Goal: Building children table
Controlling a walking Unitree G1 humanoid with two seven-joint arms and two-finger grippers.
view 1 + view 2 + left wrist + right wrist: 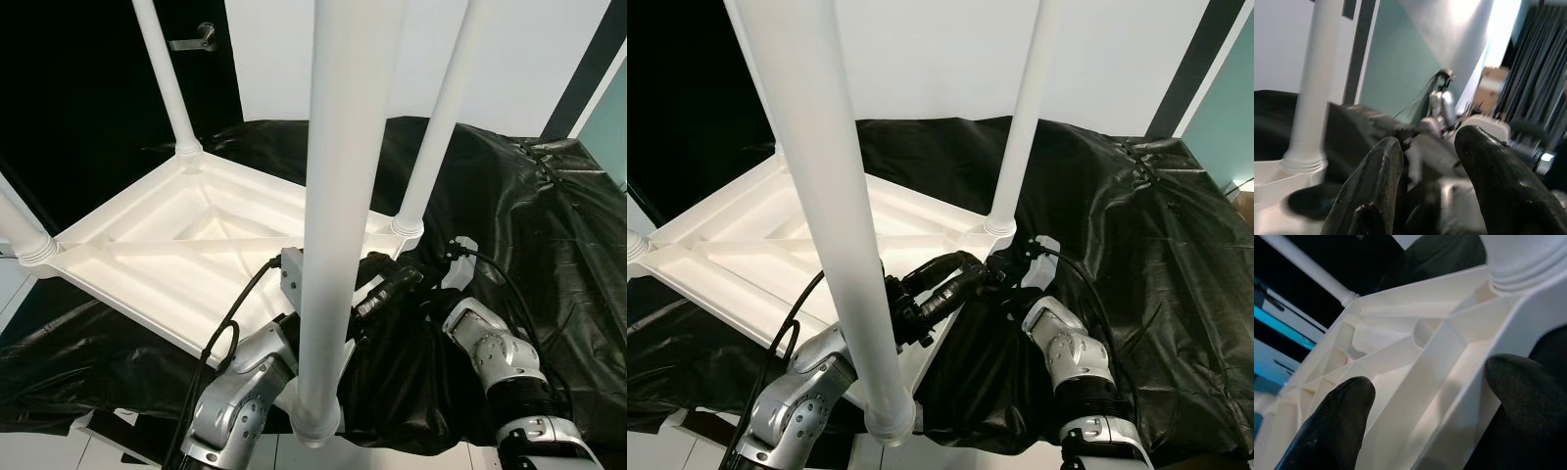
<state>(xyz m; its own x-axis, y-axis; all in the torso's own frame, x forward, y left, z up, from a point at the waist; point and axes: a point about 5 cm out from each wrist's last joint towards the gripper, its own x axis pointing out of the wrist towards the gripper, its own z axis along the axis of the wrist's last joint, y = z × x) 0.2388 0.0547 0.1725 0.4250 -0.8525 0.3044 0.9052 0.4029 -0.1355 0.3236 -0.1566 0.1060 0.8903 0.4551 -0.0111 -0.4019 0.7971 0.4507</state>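
Black plastic sheeting (509, 186) covers the work surface, white wall behind, dark door with a metal lever handle (194, 39) at 11 o'clock.

Upside-down white plastic children table (186, 250) lies on the sheeting at 9 o'clock to centre, ribbed underside up. Four white legs stand up from its corners: far-left leg (168, 78) at 11 o'clock, left-corner leg (22, 230) at 9 o'clock, near leg (333, 196) dead centre and very close to the camera, far-right leg (436, 122) at 1 o'clock. All four look seated in their corner sockets.

Left arm (240, 392) comes up from 7 o'clock, behind the near leg, cable running along it. Left gripper (955, 279) reaches across toward the right, over the table's near edge, just beside the base of the far-right leg. In the left wrist view the fingers (1376, 181) are parted at a moderate gap, nothing between them; right arm and the far-right leg base show beyond, blurred.

Right arm (495, 357) comes up from 5 o'clock. Right gripper (1432, 416) sits at the table's edge near the far-right leg socket. In the right wrist view its fingers (1337, 416) are spread wide, straddling the table's rim wall; one finger over the ribbed underside, the other outside the rim against the sheeting. Can't tell if either finger touches the plastic.
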